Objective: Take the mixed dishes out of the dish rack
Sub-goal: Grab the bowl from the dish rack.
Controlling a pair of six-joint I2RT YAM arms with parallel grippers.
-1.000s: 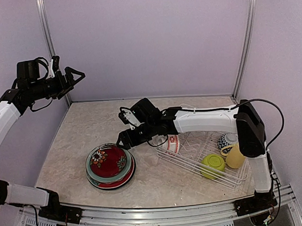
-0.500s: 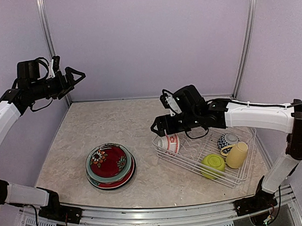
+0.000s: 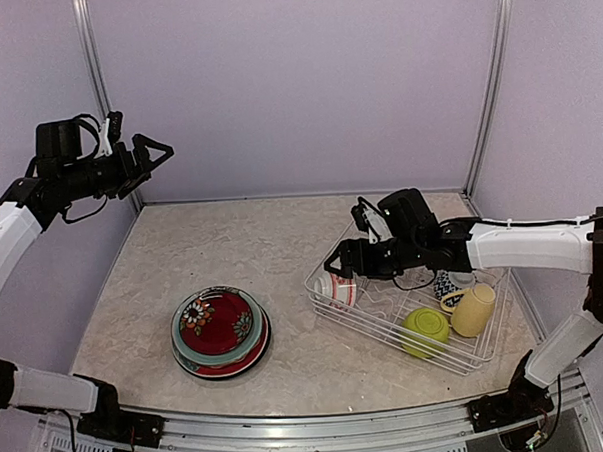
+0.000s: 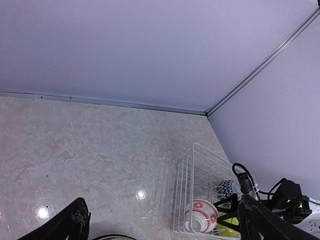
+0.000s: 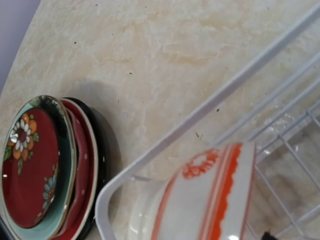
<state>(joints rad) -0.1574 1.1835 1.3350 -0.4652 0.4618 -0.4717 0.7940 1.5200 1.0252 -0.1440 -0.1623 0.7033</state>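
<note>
1. The dish rack (image 3: 378,329), a large rectangular white wire basket with low sides, sits at 4 o'clock on the beige marbled tabletop (image 3: 252,248) in my overhead view.

2. Four pieces of the mixed dishes are inside it:
- The red-and-white ceramic bowl (image 3: 339,287) stands on its edge at the rack's 9 o'clock end, close against the corner wire.
- The lime green bowl (image 3: 426,328) is at the rack's 5 o'clock, near the front rim.
- The pale yellow mug (image 3: 473,311) lies tilted at 3 o'clock, just beside the lime green bowl.
- The blue-and-white bowl (image 3: 450,283) is at 2 o'clock, just beyond the mug.

3. The other dishes form a stack of round ceramic plates (image 3: 219,332) at 8 o'clock on the table, well apart from the rack. My right wrist camera shows the red floral plate with a pale teal rim (image 5: 27,160) on top and the black-rimmed plate (image 5: 103,150) at the bottom.

4. The right gripper (image 3: 333,270) hangs over the rack's 9 o'clock end, just above the red-and-white bowl. Its jaws are wide apart. The bowl's edge shows between them.

5. The left gripper (image 3: 160,152) is raised high at 10 o'clock, near the lilac side wall (image 3: 34,57). Its jaws are spread wide and hold nothing
</note>
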